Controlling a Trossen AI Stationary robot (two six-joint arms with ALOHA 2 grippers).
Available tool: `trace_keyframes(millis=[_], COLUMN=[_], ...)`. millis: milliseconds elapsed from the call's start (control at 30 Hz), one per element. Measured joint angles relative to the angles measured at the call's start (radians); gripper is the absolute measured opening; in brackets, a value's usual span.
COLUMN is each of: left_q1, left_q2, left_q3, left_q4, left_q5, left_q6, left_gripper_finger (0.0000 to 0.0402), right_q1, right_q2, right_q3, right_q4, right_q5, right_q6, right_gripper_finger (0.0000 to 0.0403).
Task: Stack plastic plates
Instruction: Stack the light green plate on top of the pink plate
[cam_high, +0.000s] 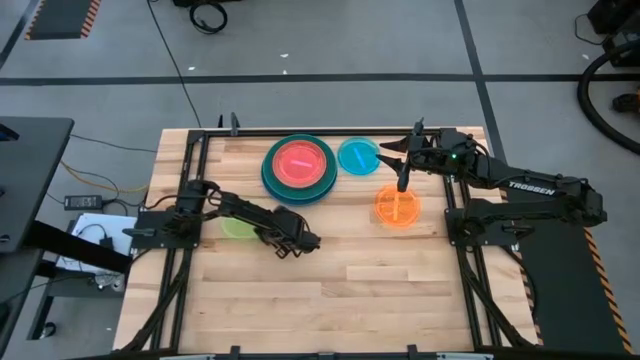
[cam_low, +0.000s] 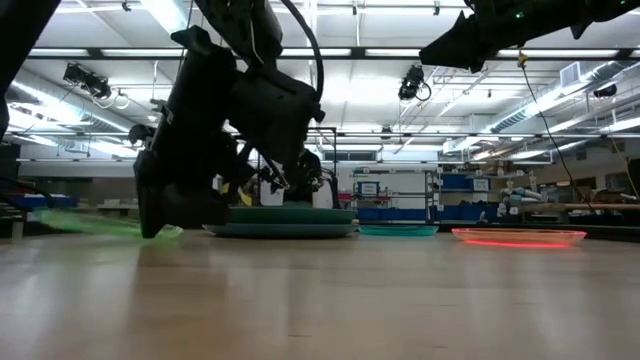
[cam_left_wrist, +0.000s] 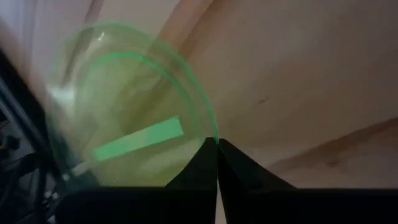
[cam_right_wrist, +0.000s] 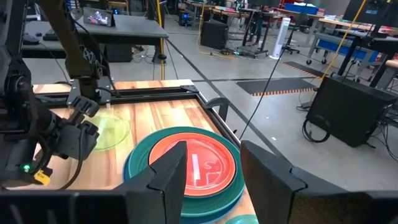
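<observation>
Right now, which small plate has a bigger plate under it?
The pink plate; it lies on the teal stack. The cyan, orange and green plates lie on the table.

The bench (cam_high: 330, 290) is a pale wooden butcher-block top edged by a black metal frame, filling the middle of the high view. At its upper middle lies a stack of large teal plates (cam_high: 298, 181) topped by a pink plate (cam_high: 298, 161), with a cyan plate (cam_high: 358, 156) just to its right. An orange plate (cam_high: 397, 207) lies right of centre, and a lime green plate (cam_high: 236, 228) lies at the left, partly hidden under the left arm.
</observation>
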Motion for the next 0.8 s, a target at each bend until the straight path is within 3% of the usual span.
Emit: trace_keyframes(millis=[233, 467, 567, 667, 800], left_q1=[0.006, 0.006, 0.006, 0.006, 0.028], left_q2=[0.0, 0.0, 0.0, 0.0, 0.0], left_q3=[0.03, 0.126, 0.155, 0.164, 0.164], left_q4=[-0.117, -0.246, -0.246, -0.242, -0.18], left_q5=[-0.011, -0.205, -0.365, -0.518, -0.606], left_q6=[0.001, 0.047, 0.17, 0.397, 0.701], left_gripper_finger=[0.0006, 0.0006, 0.0006, 0.0005, 0.0005], right_q1=[0.0, 0.0, 0.0, 0.0, 0.0], right_q2=[0.0, 0.0, 0.0, 0.0, 0.0], right_q3=[0.0, 0.0, 0.0, 0.0, 0.0], right_q4=[0.0, 0.0, -0.004, -0.03, -0.055], right_q5=[0.0, 0.0, 0.0, -0.001, -0.001], right_q6=[-0.001, -0.005, -0.004, 0.001, 0.014], right_gripper_finger=[0.016, 0.016, 0.016, 0.016, 0.016])
